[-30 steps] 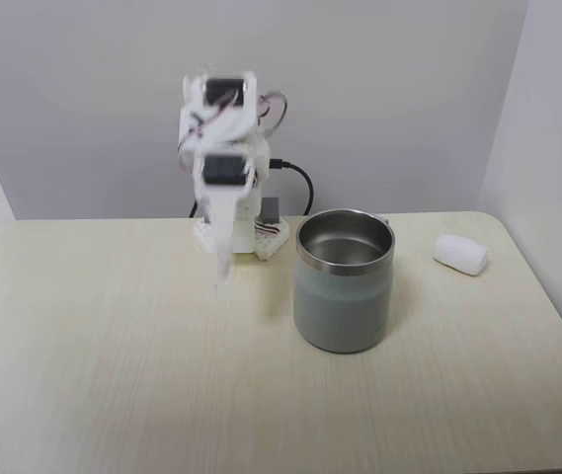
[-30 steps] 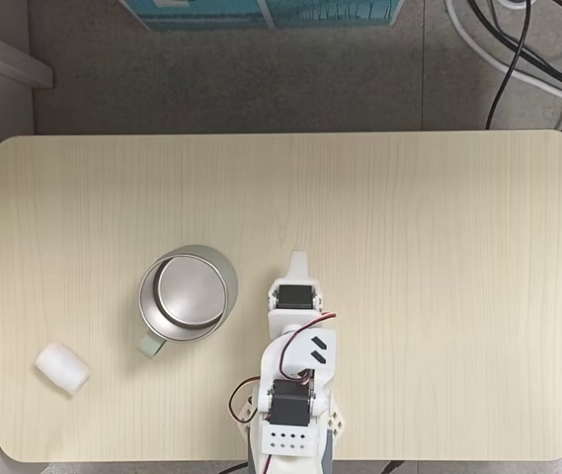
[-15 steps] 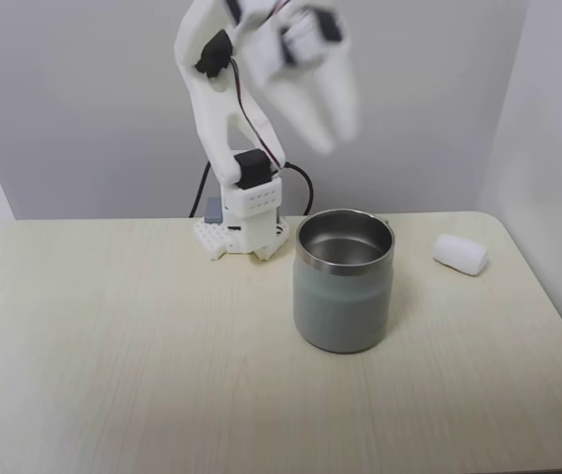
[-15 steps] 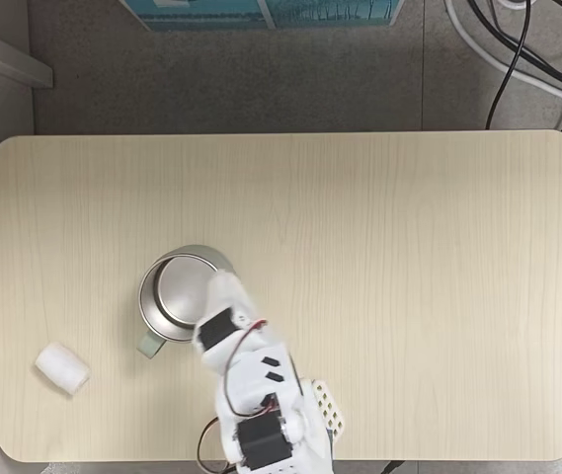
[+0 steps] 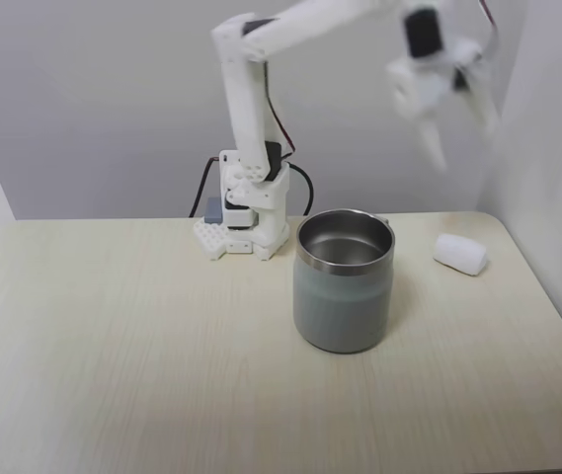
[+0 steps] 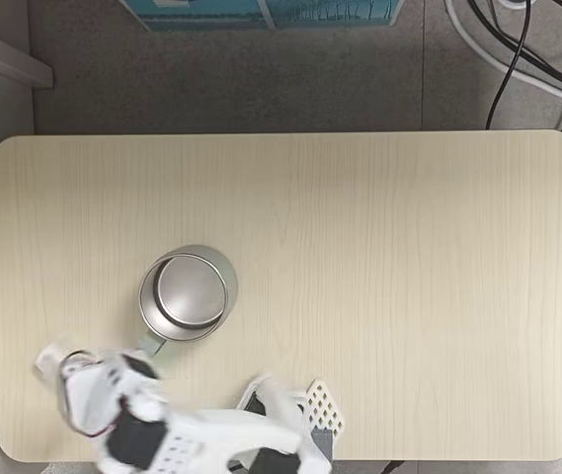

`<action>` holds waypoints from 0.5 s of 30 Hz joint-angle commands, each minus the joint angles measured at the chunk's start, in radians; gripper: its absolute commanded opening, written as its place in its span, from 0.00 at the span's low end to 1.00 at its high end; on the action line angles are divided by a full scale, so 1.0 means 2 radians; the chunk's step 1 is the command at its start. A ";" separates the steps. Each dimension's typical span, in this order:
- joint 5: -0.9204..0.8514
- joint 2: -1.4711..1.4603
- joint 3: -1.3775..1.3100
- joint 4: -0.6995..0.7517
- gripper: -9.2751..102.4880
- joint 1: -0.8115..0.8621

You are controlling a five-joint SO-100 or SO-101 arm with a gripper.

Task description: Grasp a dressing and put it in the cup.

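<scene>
Arm stretched out from its base [image 5: 246, 222] at the worktop's [image 5: 142, 346] back edge, as a fixed view from the front shows it. Tool [image 5: 455, 138] raised high in the air above the dressing [image 5: 460, 254], blurred, its two fingers pointing down and spread apart, nothing between them. Dressing lies on the worktop near the back right corner in that view, apart from the cup [image 5: 344, 281]. Cup upright, nothing visible inside, nearer the middle.

In the fixed view from above, the arm's blurred end covers the near left corner; a bit of the dressing [image 6: 48, 356] shows at its edge. Cup [image 6: 188, 293] stands apart from it.
</scene>
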 commanded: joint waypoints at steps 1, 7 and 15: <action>-0.009 0.039 -0.027 -0.046 0.33 -0.021; -0.012 0.139 -0.083 -0.139 0.34 -0.048; -0.005 0.252 -0.087 -0.212 0.34 -0.073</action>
